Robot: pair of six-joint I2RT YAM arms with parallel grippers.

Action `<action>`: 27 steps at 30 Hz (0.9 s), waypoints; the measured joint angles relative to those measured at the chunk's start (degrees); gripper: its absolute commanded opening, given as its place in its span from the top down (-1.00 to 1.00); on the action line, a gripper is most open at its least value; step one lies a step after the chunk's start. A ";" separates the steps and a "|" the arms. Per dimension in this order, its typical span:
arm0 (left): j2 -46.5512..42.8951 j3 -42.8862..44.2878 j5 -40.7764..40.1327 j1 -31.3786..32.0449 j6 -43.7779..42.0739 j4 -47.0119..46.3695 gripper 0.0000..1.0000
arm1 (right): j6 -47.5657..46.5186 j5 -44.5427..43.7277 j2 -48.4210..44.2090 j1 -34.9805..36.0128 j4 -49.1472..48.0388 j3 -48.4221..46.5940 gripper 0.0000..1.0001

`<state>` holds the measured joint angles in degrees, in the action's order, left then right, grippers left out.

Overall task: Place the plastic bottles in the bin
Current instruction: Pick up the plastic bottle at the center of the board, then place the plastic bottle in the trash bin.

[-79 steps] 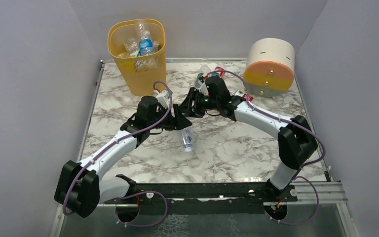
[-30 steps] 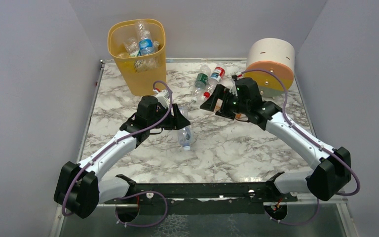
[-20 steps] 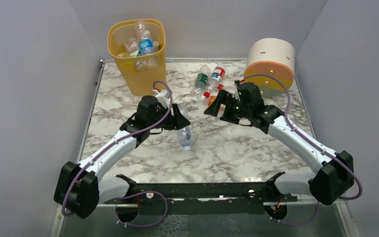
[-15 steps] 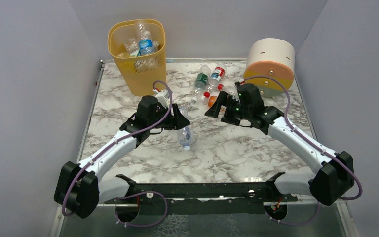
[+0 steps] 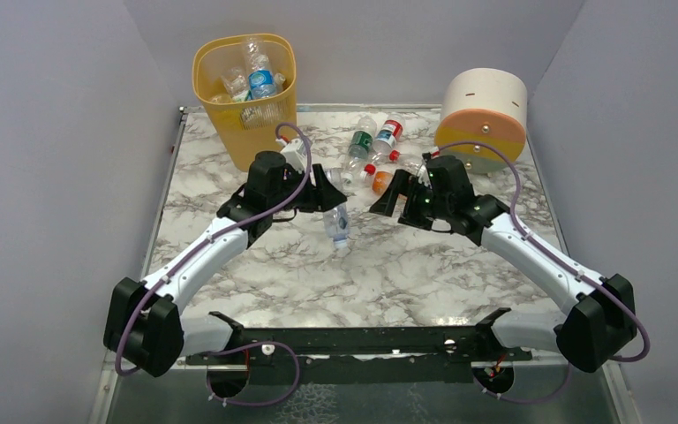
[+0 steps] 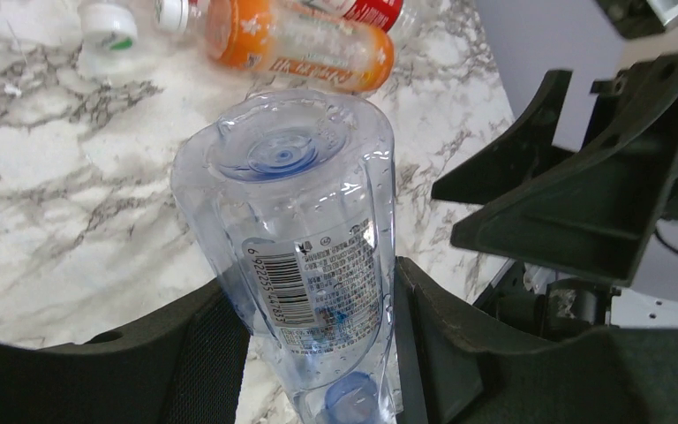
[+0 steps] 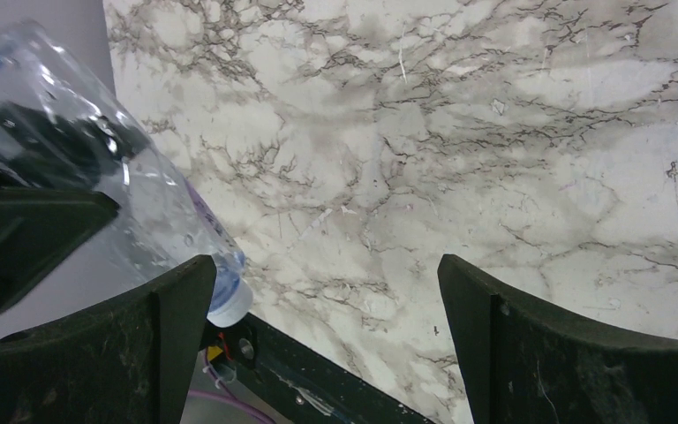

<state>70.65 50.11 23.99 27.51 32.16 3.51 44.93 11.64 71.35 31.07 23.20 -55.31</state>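
Left gripper (image 5: 328,196): closed narrow on a clear bottle (image 6: 305,230) with a printed label. It is held across the body, with most of its length jutting past the grip.
Held bottle, place: it looks to be off the marble table (image 5: 406,274), between the two arms and well short of the bin.
Right gripper (image 5: 395,192): jaws wide with nothing between them, hovering just beside the held bottle and near the loose ones.
Risk, slip: the plastic is thin and smooth and the weight hangs outside the grip, so the bottle could pivot or slide out on the swing to the bin.
Risk, bounce: the bin is partly filled, so a bottle let go high or off-centre may bounce off the pile and roll back onto the table.
Risk, collision: the arms are close together, so a careless turn could knock the bottle against the right gripper.
Risk, bin: it looks light, and a nudge from the arm could shift or tip it.
Bin (image 5: 260,132): yellow-orange, at the far left, partly filled with clear bottles (image 5: 256,75), most of them lying below the rim.
Drum (image 5: 484,119): white, orange and grey, at the far right. Whether it holds anything cannot be told.
Loose bottles: a green-labelled bottle (image 5: 361,141), a red-labelled bottle (image 5: 389,132) and an orange bottle (image 6: 300,49) lie together on the table between bin and drum, not yet binned.
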 measured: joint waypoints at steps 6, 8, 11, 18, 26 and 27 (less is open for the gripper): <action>5.99 13.27 -0.83 0.00 -0.28 1.46 0.14 | 0.02 0.04 -2.19 -0.07 -0.07 1.55 -0.99; 8.55 19.06 -1.49 0.00 -0.81 2.25 0.14 | 0.07 0.09 -2.71 -0.07 -0.26 2.12 -0.99; 13.00 29.38 -3.19 -0.09 -2.45 3.19 0.14 | 0.22 0.35 -3.37 -0.07 -0.72 2.93 -0.99; 21.14 48.57 -4.13 -5.49 -4.35 3.67 0.14 | 0.79 1.25 -5.53 -0.07 -1.25 5.35 -0.99; 25.99 55.58 -3.74 -20.63 -1.68 -0.68 0.13 | 2.01 2.64 -7.69 -0.07 -2.67 7.41 -0.99; 26.12 55.60 -3.67 -21.86 -1.31 -1.27 0.13 | 2.10 2.84 -7.98 -0.07 -2.93 7.72 -0.99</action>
<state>96.77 105.71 20.32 5.65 30.85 2.24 47.03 14.48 63.37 31.00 20.27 -47.59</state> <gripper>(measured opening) 0.572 0.995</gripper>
